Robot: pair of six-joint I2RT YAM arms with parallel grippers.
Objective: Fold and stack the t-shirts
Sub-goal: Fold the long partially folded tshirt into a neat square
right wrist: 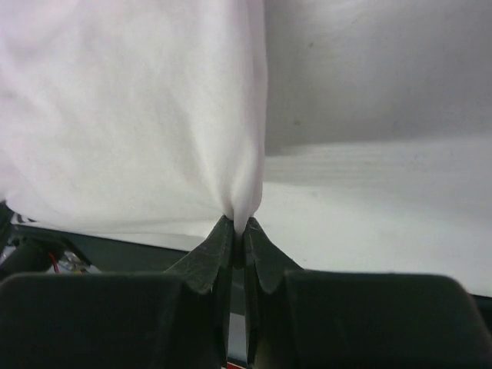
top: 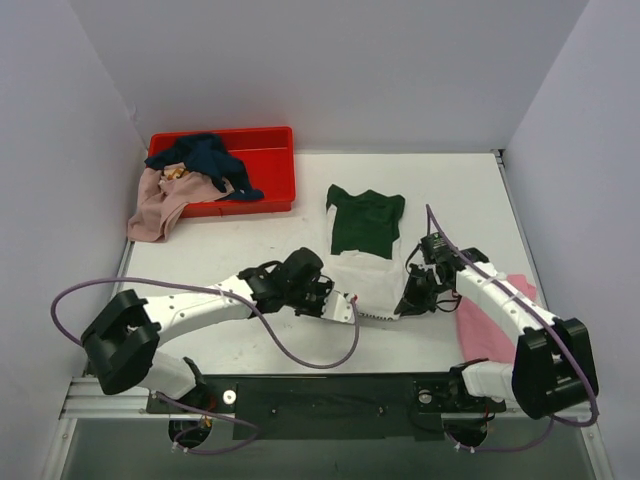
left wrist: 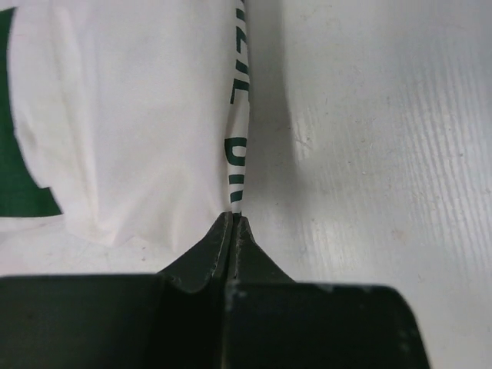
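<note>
While the tabletop (top: pixel 250 240) carries everything, your work sits at its middle, where the white-and-green t-shirt (top: pixel 365 240) lies with its sides folded in, green upper part toward the far wall and white lower part toward you. At the far left, the red crate (top: pixel 270 140) holds a navy t-shirt (top: pixel 205 155), and a dusty pink t-shirt (top: pixel 155 205) spills over its left edge onto the surface, both unfolded. A bright pink t-shirt (top: pixel 480 325) lies at the near right, partly under your right arm. Your left pincer (left wrist: pixel 233 219) is clamped on the near left corner of the white hem, at an edge bearing green lettering; your right pincer (right wrist: pixel 238 227) is clamped on the near right corner, the cloth bunching into its tips. You look to be at the start of the lengthwise fold. The next move likely calls for raising both corners together, at even height, and carrying the hem toward the collar so that the edges meet squarely before you let go.
</note>
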